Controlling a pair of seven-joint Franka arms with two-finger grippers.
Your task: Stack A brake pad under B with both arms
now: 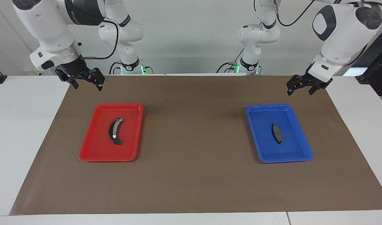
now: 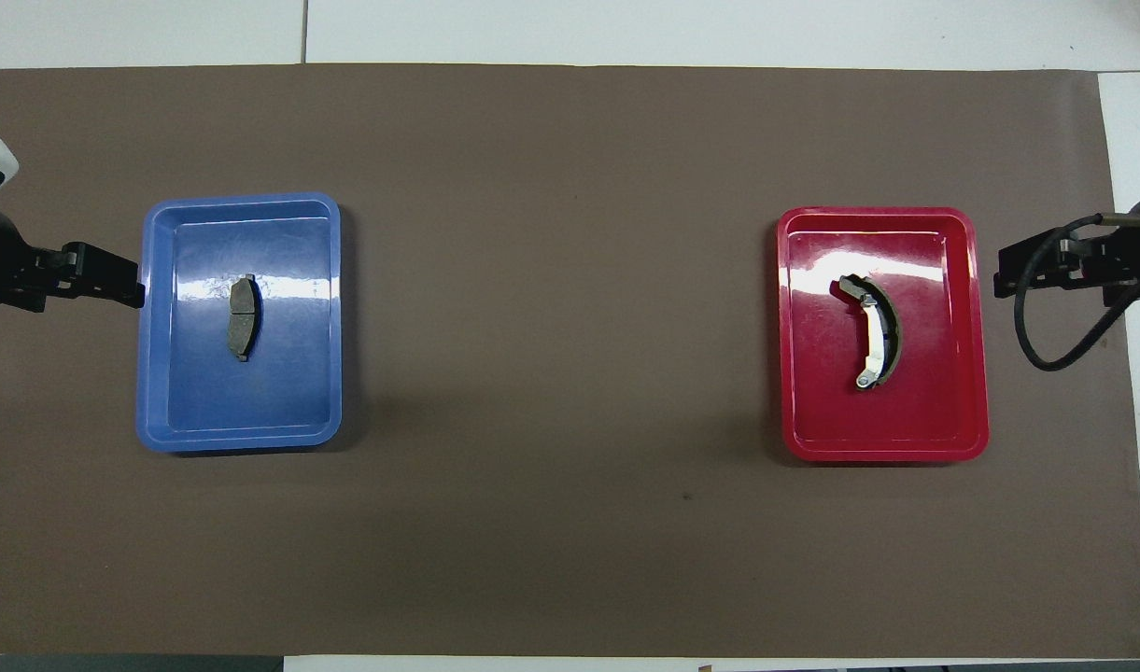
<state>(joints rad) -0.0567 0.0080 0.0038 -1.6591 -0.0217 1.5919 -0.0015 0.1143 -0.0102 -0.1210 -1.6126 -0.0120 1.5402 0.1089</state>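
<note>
White counter under a brown mat; pale wall at the robots' end, seen only in the facing view.

Blue tray, toward the left arm's end of the mat. Holds pad A: short, dark grey, lying flat near the tray's middle. The overhead view shows its thin cross groove and slight curve; the facing view gives only a dark sliver.

Red tray, toward the right arm's end, well apart from the blue one. Holds B: long crescent, dark, with a silvery strip along it. The overhead view shows the strip on the inner side of the curve and a hooked end farther from the robots.

Left gripper: in the air over the mat's edge near the blue tray's corner, fingers spread wide, holding nothing. The overhead view shows it only side-on at the frame's edge, just beside the blue tray's rim.

Right gripper: in the air over the mat's edge near the red tray, fingers spread wide, holding nothing. In the overhead view it sits at the frame's edge beside the red tray, with a black cable looping below it.

Arm bodies and bases: facing view only.
</note>
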